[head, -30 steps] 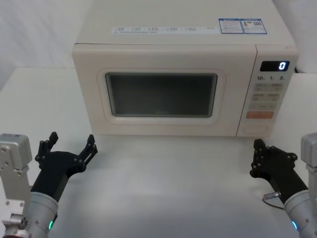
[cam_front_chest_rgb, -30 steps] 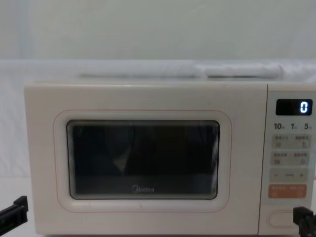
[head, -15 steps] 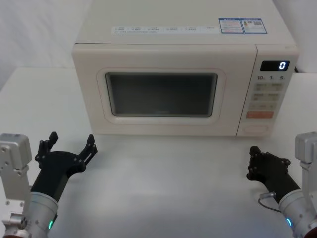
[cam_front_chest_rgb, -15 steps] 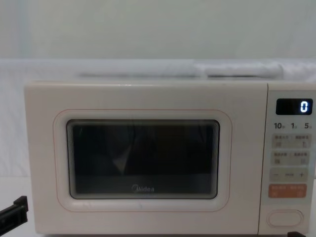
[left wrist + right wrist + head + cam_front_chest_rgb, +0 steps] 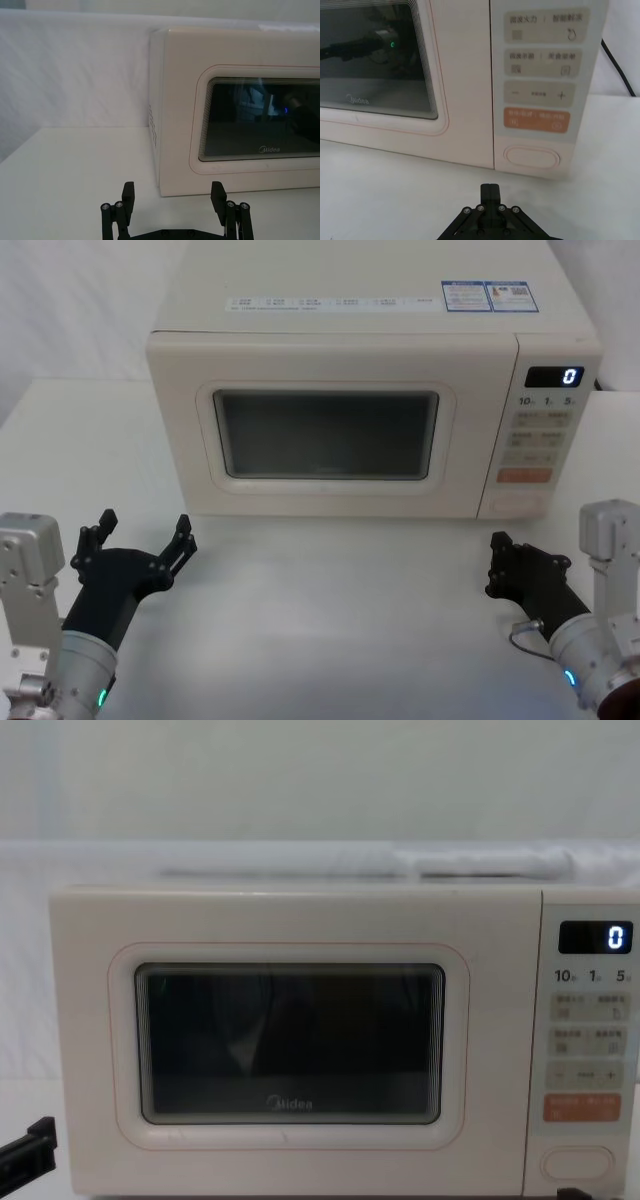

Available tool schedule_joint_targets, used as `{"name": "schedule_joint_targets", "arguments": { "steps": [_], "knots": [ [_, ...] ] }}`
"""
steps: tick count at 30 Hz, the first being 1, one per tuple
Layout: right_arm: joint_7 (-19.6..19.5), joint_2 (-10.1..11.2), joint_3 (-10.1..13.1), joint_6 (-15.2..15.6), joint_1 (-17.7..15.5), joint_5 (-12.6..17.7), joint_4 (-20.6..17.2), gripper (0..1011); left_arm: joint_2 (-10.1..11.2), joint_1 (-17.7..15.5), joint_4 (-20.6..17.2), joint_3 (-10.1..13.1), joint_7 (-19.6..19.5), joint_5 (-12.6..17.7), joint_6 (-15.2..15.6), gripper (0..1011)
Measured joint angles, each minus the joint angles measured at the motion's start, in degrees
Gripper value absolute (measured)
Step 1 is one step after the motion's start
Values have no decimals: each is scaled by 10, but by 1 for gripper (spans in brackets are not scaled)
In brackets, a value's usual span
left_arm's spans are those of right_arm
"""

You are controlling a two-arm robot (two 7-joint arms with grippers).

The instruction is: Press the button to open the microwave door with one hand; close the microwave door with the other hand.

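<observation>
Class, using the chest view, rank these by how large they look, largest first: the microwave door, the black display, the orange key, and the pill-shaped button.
1. microwave door
2. orange key, button and black display: too alike to rank

The frame edge is cutting off the right side of the microwave (image 5: pixel 300 1040) in the chest view, and the button (image 5: pixel 577 1163) is sitting at the lower right corner. The left claw (image 5: pixel 28 1152) is poking in at the lower left as just a dark tip. On the microwave's top, the stickers (image 5: pixel 489 294) are showing print too small to read. The right claw (image 5: pixel 491 196) is partly running off the bottom of its wrist view.
</observation>
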Motion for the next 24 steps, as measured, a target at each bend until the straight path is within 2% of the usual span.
{"name": "schedule_joint_targets", "arguments": {
  "steps": [12,24],
  "knots": [
    [8,13,-1,15,30,-7,11,0,0,0,0,0,0,0,0,1001],
    [8,13,1,16,50,-8,36,0,0,0,0,0,0,0,0,1001]
  ]
}}
